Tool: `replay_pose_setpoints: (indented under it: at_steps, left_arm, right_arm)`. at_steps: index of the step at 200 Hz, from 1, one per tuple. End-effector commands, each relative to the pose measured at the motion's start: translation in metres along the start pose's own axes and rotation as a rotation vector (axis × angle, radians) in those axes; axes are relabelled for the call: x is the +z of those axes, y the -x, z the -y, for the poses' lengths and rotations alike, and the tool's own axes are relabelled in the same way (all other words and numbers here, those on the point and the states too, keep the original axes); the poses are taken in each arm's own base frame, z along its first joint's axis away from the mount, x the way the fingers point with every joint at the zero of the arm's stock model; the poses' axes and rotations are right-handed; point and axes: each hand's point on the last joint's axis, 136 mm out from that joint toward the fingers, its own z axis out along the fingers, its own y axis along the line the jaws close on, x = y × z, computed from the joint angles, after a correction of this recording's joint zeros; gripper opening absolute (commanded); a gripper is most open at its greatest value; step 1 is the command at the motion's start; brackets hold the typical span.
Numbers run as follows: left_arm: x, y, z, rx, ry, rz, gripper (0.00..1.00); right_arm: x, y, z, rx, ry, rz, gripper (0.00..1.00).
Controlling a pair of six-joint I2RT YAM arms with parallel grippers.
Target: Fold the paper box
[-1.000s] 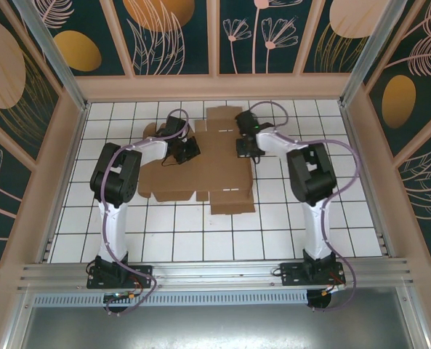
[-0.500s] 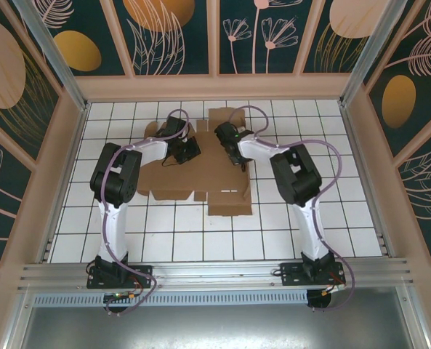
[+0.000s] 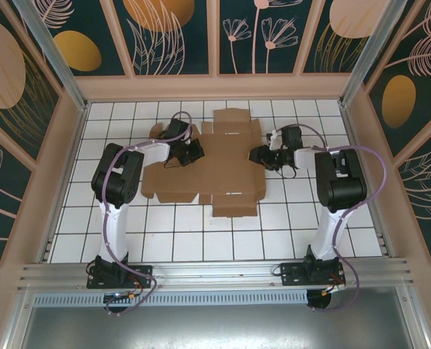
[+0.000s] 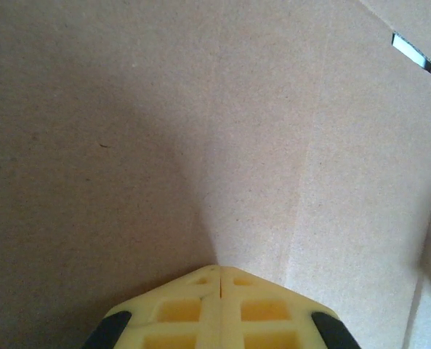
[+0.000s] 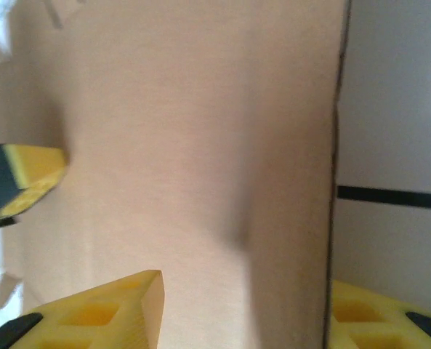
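We find the box point(image 3: 222, 171) lying flat and unfolded on the white-tiled tabletop point(image 3: 200, 240), in the middle of the far half and between the two arms. It is a plain brown cardboard sheet with flaps projecting on its far, near and left sides. The left end effector point(image 3: 191, 151) sits over the left part of the sheet, inside its outline. In the left wrist view its yellow fingers point(image 4: 179, 309) are pressed together with no gap, and the tip of the left end effector point(image 4: 219, 270) rests against the bare cardboard point(image 4: 200, 109), casting a shadow up and to the left. It grips nothing. A narrow slot point(image 4: 411, 52) shows in the sheet at the upper right of that view. The right end effector point(image 3: 261, 155) stands at the right edge of the sheet, pointing left towards the sheet. In the right wrist view the right end effector point(image 5: 246, 283) has its fingers point(image 5: 106, 313) parted to a moderate width, with cardboard point(image 5: 200, 109) showing across the gap between them. The sheet's edge runs down to the finger at the lower right, and beyond that edge lies the tabletop point(image 5: 397, 109) with one dark grout line. We see no pinch on the board. The two end effectors are apart from each other, with the centre panel of the sheet between them.
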Motion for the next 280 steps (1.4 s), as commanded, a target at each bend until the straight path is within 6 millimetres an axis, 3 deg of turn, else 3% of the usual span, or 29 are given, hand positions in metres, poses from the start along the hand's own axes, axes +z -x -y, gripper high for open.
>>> replay_pose_setpoints:
  at_steps: [1,63,123,142,164,202,280]
  left_arm:
    - [0.006,-0.012,-0.019,-0.038,0.035,-0.042,0.0]
    - [0.01,-0.016,-0.021,-0.042,0.03,-0.058,0.0]
    - [0.011,-0.024,-0.042,-0.125,0.025,-0.103,0.0]
    - [0.012,-0.03,-0.055,-0.181,-0.013,-0.133,0.0]
    - [0.013,-0.036,-0.07,-0.244,-0.068,-0.171,0.0]
    - [0.014,-0.044,-0.084,-0.271,-0.118,-0.221,0.0]
    - [0.024,-0.053,-0.092,-0.295,-0.155,-0.268,0.0]
  right_arm:
    - [0.015,-0.023,-0.015,0.046,0.173,-0.085,0.48]
    - [0.02,-0.024,-0.014,0.097,0.257,-0.077,0.51]
    - [0.008,-0.014,0.035,0.087,-0.128,-0.047,0.61]
    - [0.007,-0.012,0.036,0.078,-0.153,-0.063,0.64]
    - [0.011,-0.01,0.028,0.072,-0.111,-0.091,0.66]
    - [0.007,-0.002,0.015,0.066,-0.05,-0.082,0.78]
    - [0.045,-0.035,-0.038,0.094,0.273,-0.253,0.78]
